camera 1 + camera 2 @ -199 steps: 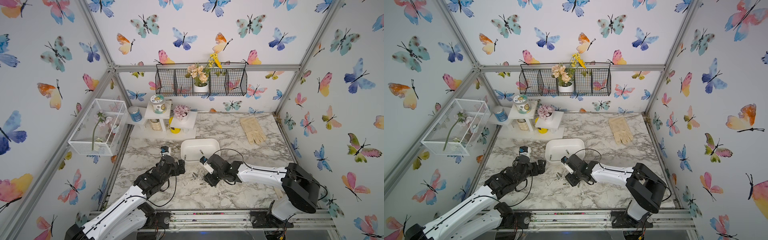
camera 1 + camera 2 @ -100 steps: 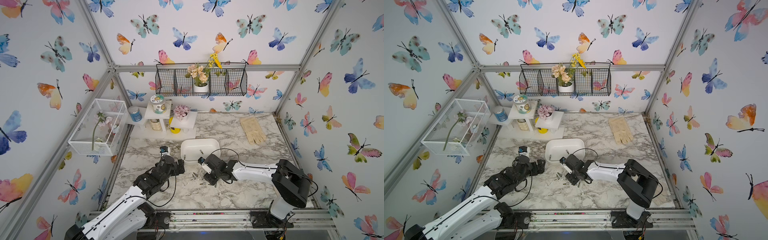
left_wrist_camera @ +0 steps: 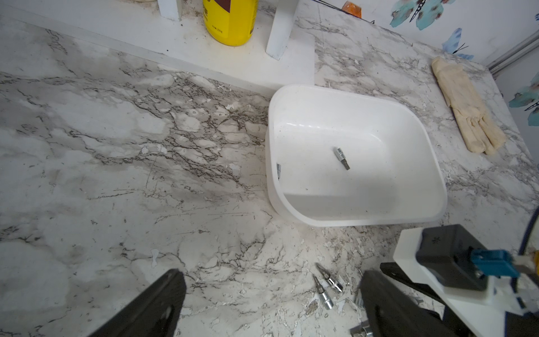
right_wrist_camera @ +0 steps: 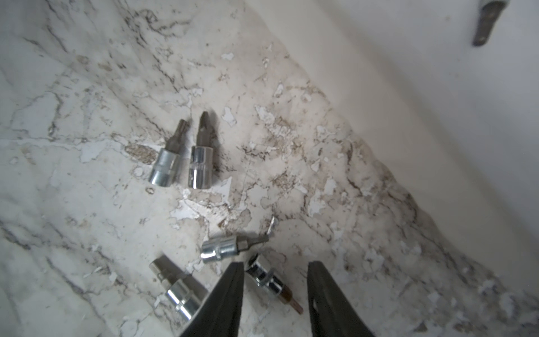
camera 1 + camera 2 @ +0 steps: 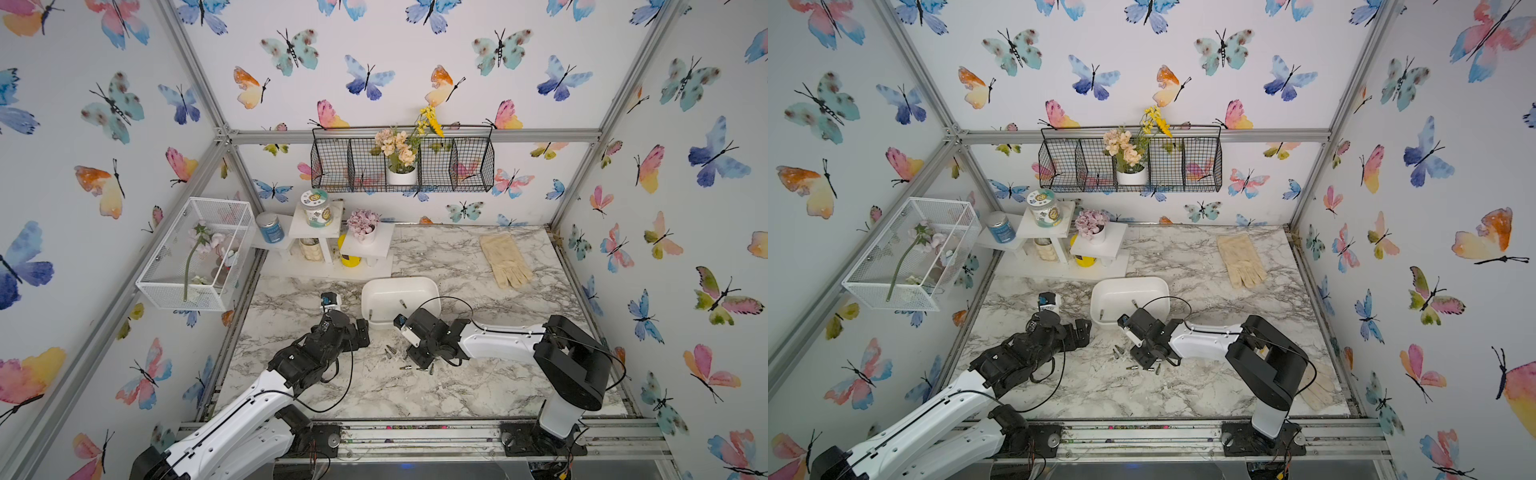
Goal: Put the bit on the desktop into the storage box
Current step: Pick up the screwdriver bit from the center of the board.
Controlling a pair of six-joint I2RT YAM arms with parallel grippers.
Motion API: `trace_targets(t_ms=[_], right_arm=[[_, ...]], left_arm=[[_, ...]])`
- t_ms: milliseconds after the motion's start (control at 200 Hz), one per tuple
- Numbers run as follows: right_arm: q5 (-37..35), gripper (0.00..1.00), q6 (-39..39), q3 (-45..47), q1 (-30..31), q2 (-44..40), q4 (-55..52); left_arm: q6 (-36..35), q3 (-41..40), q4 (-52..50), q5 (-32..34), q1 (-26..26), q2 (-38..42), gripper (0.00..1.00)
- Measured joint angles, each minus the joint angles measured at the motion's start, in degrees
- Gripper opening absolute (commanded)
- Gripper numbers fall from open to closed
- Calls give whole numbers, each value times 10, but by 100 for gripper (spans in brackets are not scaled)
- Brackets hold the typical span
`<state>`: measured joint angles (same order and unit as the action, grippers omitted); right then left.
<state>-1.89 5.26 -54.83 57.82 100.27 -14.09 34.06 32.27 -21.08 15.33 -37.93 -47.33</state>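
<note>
High stereo pair — wrists near desktop (image 3: 87, 146).

Glossy white storage box (image 3: 358, 217) sat upright on the marbled desktop (image 3: 116, 151), two bits (image 3: 341, 157) lying inside. Five more chrome-based ones lay flat just beside it: a side-by-side pair (image 4: 199, 166) and a loose trio (image 4: 227, 249).

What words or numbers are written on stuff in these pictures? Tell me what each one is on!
No text here can be read for certain.
Yellow bottle: small dark print and part of a dark red label, too blurred to read.
Blue tin: pale label, too small to read.
Patterned jar: round emblem on the label, too small to read.
Black camera block: a tiny pale mark, not readable.
</note>
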Motion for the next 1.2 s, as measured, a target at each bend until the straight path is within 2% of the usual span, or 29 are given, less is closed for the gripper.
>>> trace_targets(t_ms=[215,475,831,1201], right_arm=[[-1,35,-2,-1,0,7,1],[-1,25,3,-1,0,7,1],[-7,16,15,1,0,6,3],[-24,14,31,11,0,-31,-8]], left_arm=[[0,0,0,0,0,0,99],[0,0,0,0,0,0,99],[0,0,0,0,0,0,99],[1,0,0,0,0,0,99]])
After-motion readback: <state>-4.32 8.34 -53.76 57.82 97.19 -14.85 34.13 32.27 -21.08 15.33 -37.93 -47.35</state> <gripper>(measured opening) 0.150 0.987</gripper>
